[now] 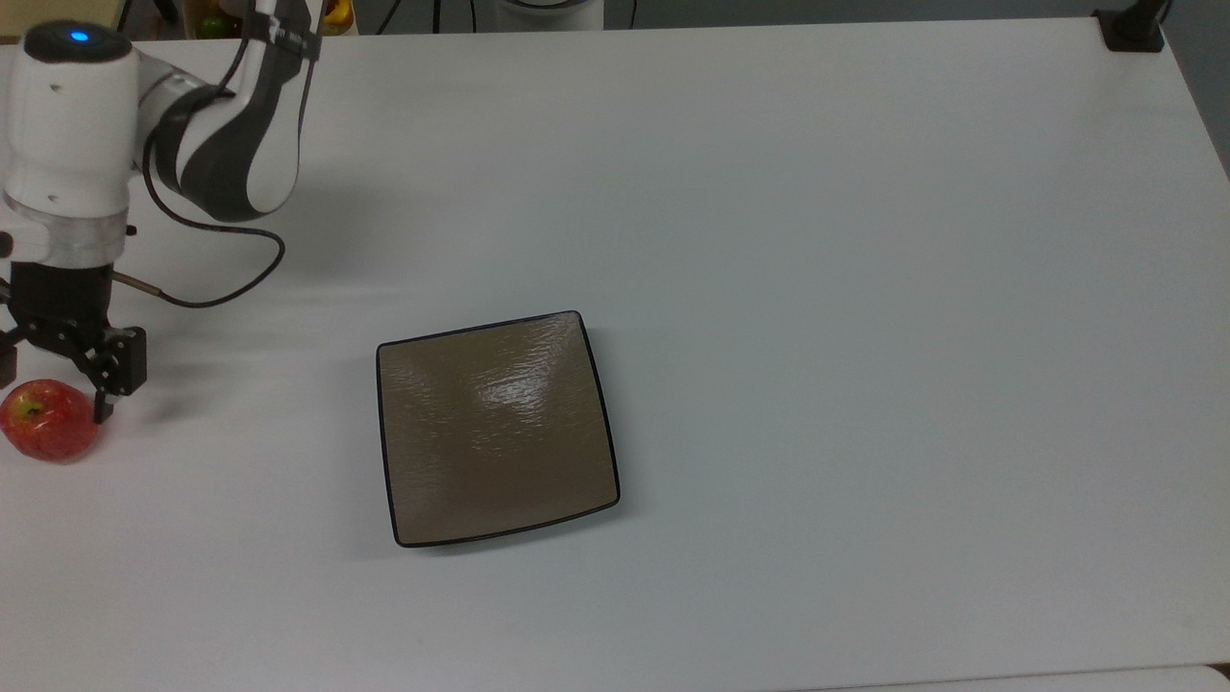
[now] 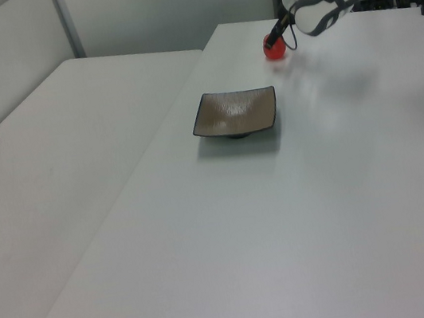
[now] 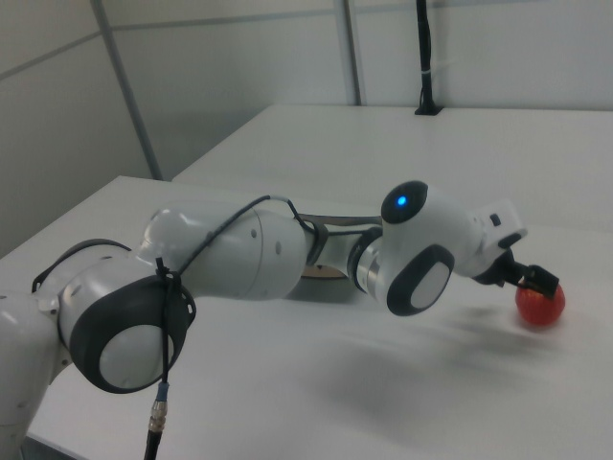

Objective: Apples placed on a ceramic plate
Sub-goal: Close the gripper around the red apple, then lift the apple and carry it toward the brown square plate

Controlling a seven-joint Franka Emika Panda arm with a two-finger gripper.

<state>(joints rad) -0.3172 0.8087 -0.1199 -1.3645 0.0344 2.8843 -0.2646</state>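
Gleaming taupe ceramic plate — square, rippled — round red apple apart.

From high up, we look straight down on the table. From the left view, we look along it from a far end. From the right view, we sit close behind the arm. All three show the plate.

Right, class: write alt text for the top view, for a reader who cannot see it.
A white robot arm's gripper hangs with open jaws over a small red apple at the top view's left edge. An empty square brown plate lies apart from it near the middle of the white table.
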